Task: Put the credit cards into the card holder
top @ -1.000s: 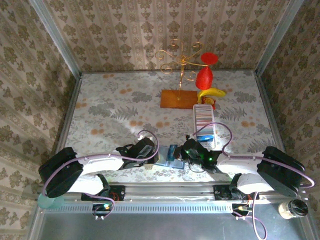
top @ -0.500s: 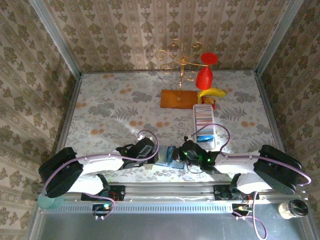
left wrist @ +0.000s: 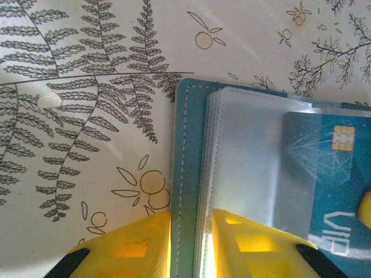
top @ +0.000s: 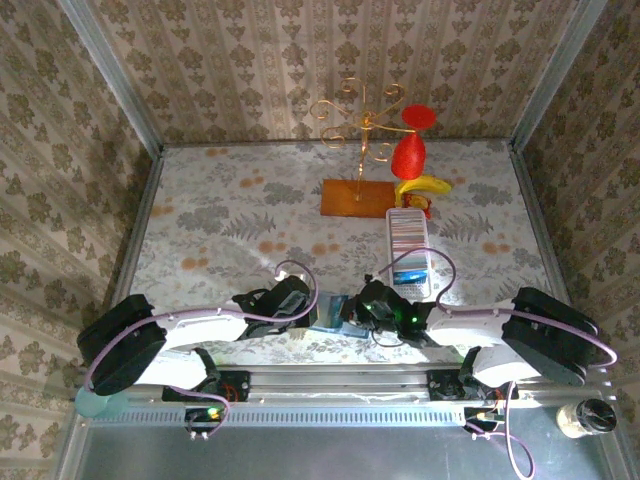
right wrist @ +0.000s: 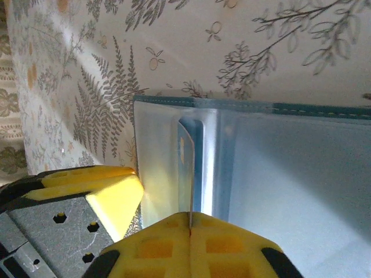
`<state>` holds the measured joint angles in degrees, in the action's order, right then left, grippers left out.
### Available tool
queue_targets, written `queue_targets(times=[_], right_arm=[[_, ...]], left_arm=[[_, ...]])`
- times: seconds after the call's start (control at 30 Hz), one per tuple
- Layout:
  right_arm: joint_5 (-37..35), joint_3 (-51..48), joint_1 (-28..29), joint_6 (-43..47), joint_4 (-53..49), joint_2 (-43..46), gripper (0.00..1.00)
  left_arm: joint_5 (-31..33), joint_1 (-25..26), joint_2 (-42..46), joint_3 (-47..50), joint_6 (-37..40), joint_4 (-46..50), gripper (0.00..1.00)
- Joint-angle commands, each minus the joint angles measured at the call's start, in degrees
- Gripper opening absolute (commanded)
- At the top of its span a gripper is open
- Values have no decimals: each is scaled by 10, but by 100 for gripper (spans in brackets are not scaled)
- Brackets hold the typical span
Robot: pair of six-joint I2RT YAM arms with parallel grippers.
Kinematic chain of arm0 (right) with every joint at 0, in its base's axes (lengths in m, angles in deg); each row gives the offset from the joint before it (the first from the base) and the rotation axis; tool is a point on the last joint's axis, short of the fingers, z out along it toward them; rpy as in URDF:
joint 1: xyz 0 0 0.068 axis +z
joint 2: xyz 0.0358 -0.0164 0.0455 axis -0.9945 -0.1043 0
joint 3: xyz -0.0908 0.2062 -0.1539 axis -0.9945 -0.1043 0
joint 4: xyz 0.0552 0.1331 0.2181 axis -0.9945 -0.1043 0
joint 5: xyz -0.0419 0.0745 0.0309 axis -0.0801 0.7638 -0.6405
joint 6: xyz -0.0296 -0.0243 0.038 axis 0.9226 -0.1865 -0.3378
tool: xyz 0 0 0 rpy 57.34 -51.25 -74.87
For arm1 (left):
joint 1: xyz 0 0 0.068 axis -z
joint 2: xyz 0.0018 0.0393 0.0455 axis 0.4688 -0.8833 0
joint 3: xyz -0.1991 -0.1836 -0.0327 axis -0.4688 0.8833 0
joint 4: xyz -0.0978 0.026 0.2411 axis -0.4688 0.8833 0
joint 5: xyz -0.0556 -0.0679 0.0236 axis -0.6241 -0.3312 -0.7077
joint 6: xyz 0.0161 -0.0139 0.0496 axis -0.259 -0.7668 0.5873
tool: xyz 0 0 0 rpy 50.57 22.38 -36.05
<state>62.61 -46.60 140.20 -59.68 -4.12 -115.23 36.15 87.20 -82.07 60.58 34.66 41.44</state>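
At the near edge of the desk (top: 220, 220), between the two arms, lies the teal card holder (top: 328, 315), opened flat on the fern-printed cloth. The left end effector (left wrist: 190, 225) is closed on it. Its yellow fingers (left wrist: 127, 243) pinch the stitched teal cover together with the edge of the stack of clear plastic sleeves (left wrist: 243, 150), one finger on each side. The right end effector (right wrist: 190, 225) comes in from the opposite side. Its two yellow fingers are pressed together on a thin credit card (right wrist: 189, 168), which the right wrist view shows edge-on. The card's far end sits inside the mouth of a clear sleeve. In the left wrist view the same card (left wrist: 333, 174) appears as a blue-green face with a gold chip, its left part frosted over by the sleeve. From above, both end effectors sit low and close together, the left one (top: 300, 303) just left of the holder and the right one (top: 362, 303) just right of it. Further back on the right stands a long white tray (top: 408, 222) with more credit cards (top: 408, 245) stacked in it, well apart from the holder. Behind the tray are a banana (top: 425, 186), a red object (top: 408, 152) and a gold wire stand (top: 358, 115) on a brown base.
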Motion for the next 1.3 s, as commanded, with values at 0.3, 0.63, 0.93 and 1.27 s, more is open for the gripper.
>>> queue_targets(times=[0.3,0.63,0.93,1.27], right_arm=[[-22,49,6,30,-161,-9,30],[6,116,7,59,-159,-74,20],[18,157,10,67,-164,-100,18],[-18,146,12,88,-248,-55,36]], left_arm=[[-6,11,-10,6,-10,39,24],[-3,12,11,16,-19,39,24],[4,12,31,30,-35,37,25],[5,12,28,32,-34,35,26]])
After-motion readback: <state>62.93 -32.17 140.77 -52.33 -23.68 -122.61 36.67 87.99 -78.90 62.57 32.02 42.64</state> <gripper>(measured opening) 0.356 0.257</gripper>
